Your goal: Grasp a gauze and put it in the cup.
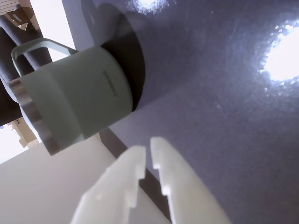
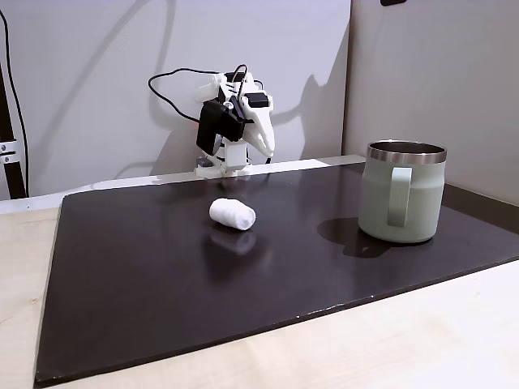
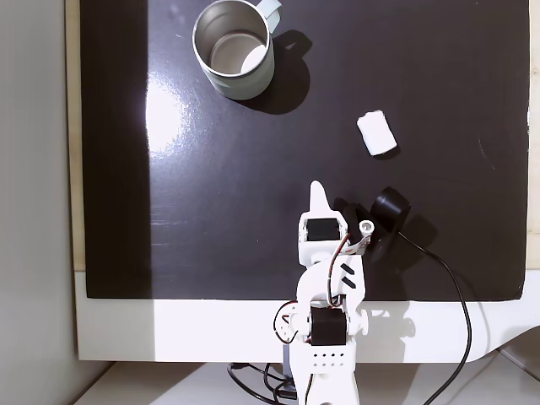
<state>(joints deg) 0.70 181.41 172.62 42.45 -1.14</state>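
The gauze, a short soft white fabric roll, is lying on its side on the glossy dark mat, its long axis running slantwise toward the arm's side in a fixed view. Well apart from it, the cup is standing upright, matte sage-green with a shiny steel rim, its handle facing the camera there. The white plastic gripper is hanging above the mat, near neither, with its jaws showing only a narrow gap and holding nothing.
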